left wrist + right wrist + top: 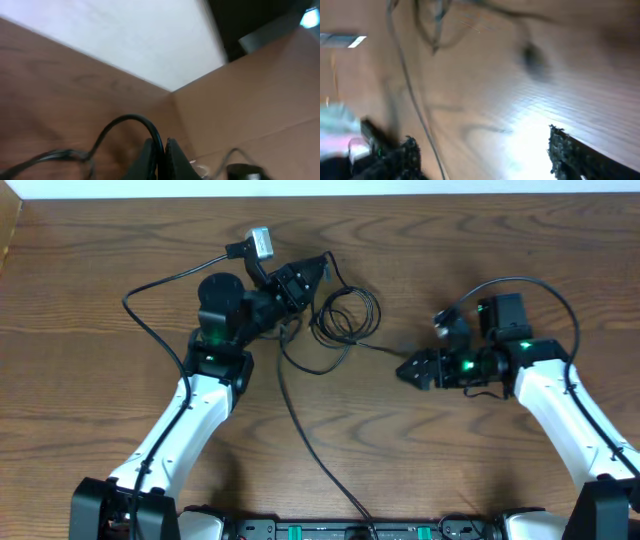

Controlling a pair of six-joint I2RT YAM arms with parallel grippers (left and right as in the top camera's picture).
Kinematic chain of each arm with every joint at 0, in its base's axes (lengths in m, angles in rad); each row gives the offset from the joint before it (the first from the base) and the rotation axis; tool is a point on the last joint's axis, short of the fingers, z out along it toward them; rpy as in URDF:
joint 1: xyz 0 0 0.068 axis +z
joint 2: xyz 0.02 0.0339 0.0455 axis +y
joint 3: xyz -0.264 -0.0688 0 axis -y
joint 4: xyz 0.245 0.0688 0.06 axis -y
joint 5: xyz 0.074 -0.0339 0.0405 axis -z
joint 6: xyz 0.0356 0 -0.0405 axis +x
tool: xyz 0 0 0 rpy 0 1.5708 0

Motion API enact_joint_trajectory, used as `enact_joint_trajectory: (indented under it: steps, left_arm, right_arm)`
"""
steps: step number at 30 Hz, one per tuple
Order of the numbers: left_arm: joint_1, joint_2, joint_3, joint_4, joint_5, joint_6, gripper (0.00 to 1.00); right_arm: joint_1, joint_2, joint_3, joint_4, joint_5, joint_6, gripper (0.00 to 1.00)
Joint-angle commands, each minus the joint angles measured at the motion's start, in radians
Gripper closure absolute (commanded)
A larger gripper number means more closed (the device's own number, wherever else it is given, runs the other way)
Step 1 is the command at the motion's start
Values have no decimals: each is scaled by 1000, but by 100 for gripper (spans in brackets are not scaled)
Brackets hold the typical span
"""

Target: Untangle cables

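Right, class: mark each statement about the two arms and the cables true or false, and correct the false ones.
1. The left gripper is shut on a black cable. True.
2. The right gripper is clamped shut. False: its jaws stand wide apart.
3. A coil of black cable lies on the table between the two grippers. True.
4. The table is white. False: it is brown wood.
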Motion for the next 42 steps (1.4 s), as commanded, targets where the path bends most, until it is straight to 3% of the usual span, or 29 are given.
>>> enact_joint_trajectory:
  steps: [1,4,7,8,10,13,18,22,31,35,37,40,42]
  left_arm:
    - [26,-8,22,-71,21,145,83]
    - [28,-8,22,-222,21,203,36]
    - [28,-8,22,-359,21,240,16]
    - [28,-8,22,-470,19,278,10]
    - [27,-8,22,-603,-33,286,7]
    - [23,-8,22,-868,-226,286,7]
    - [6,-8,22,-998,-275,301,7]
    - [-36,-5,22,-1094,-402,301,7]
    - [-189,46,-24,-1051,-452,295,15]
    - [-204,108,-37,-1050,-500,202,27]
    - [-204,139,-38,-1057,-499,170,51]
    - [-204,158,-38,-1065,-488,140,70]
    - [-204,157,-38,-1065,-480,137,77]
  right_arm:
    - [40,5,1,4,-74,-85,13]
    - [77,5,1,17,-71,-85,8]
    - [95,5,1,23,-61,-85,6]
    - [107,5,1,23,-35,-84,5]
    - [111,5,1,22,17,-65,6]
    - [111,5,1,31,164,22,5]
    - [111,5,1,31,197,29,4]
    - [111,5,1,30,196,39,4]
    - [111,5,1,27,197,55,5]
    - [111,5,1,6,198,58,6]
    - [111,5,1,-3,209,58,7]
    - [111,5,1,-11,212,58,7]
    - [111,5,1,-10,212,58,7]
